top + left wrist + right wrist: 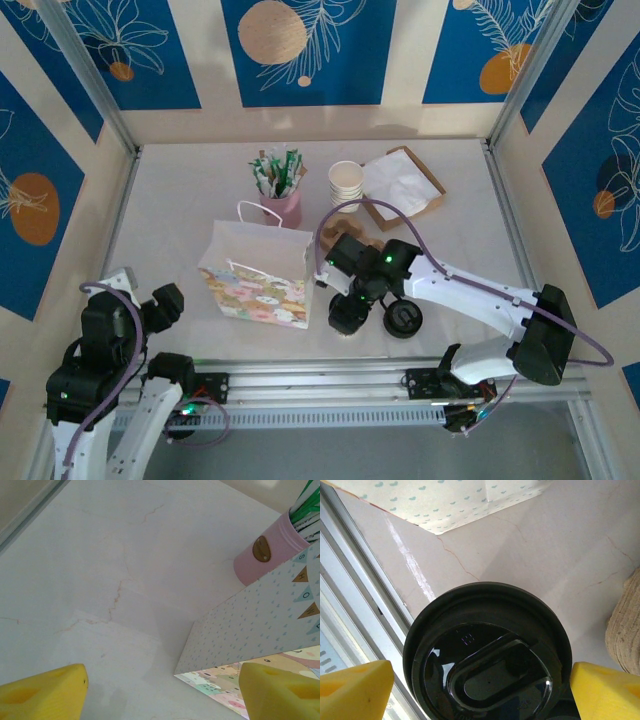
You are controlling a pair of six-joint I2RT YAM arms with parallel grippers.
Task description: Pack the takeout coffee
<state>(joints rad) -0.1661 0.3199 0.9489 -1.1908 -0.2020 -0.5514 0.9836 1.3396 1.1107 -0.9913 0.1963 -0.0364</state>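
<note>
So the right end effector sits wide open straddling the takeout coffee; left end effector open, empty, near the gift bag, lettering readable.

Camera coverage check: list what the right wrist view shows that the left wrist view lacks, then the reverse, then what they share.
Right wrist, not left: the black-lidded takeout coffee between the yellow fingers of the open right tool, a metal rail, and a brown textured thing.
Left wrist, not right: a pink holder with green sachets, and the open left tool.
Both: the paper bag and the white table.
</note>
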